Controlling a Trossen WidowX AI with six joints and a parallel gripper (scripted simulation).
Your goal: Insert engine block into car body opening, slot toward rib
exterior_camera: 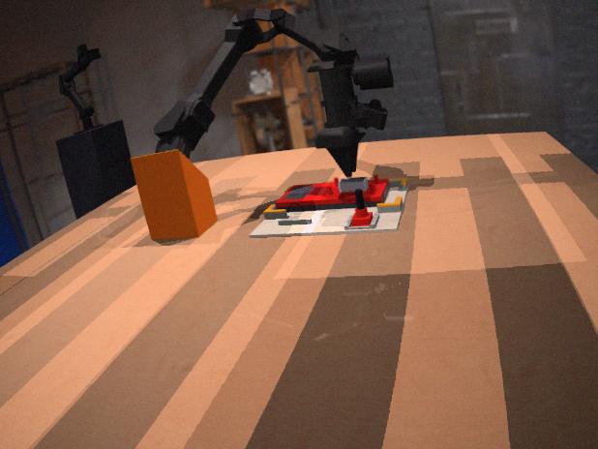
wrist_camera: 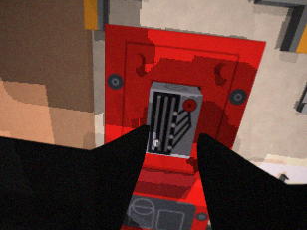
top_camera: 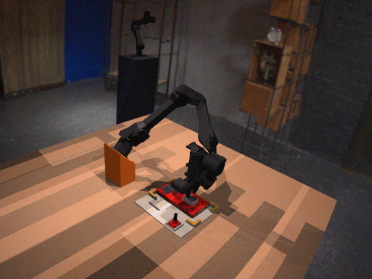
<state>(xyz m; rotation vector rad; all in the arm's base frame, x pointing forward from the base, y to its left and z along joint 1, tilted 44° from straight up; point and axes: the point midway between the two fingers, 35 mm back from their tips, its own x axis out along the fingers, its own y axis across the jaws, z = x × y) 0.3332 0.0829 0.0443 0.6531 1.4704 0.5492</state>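
Jaws [top_camera: 191, 194] [exterior_camera: 349, 174], partly spread, hang close above the engine block [top_camera: 191, 200] [exterior_camera: 353, 185] [wrist_camera: 169, 120], open room between their tips.

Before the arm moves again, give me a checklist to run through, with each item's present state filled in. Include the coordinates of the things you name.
1. Grey, slotted engine block [top_camera: 190, 200] [exterior_camera: 353, 185] [wrist_camera: 164, 123] upright on the flat red car body [top_camera: 198, 210] [exterior_camera: 314, 197] [wrist_camera: 119, 51]: ok.
2. Engine block sitting all the way down: cannot tell; its top stands above the body, its foot is hidden.
3. Slot side toward the rib: cannot tell; the rib isn't identifiable.
4. Black jaws not touching the block: cannot tell; their tips look very close to its sides.
5. Jaws away from the red-based black peg [top_camera: 174, 223] [exterior_camera: 362, 219]: ok.
6. Orange slant-topped box [top_camera: 112, 168] [exterior_camera: 166, 198] away from the jaws: ok.
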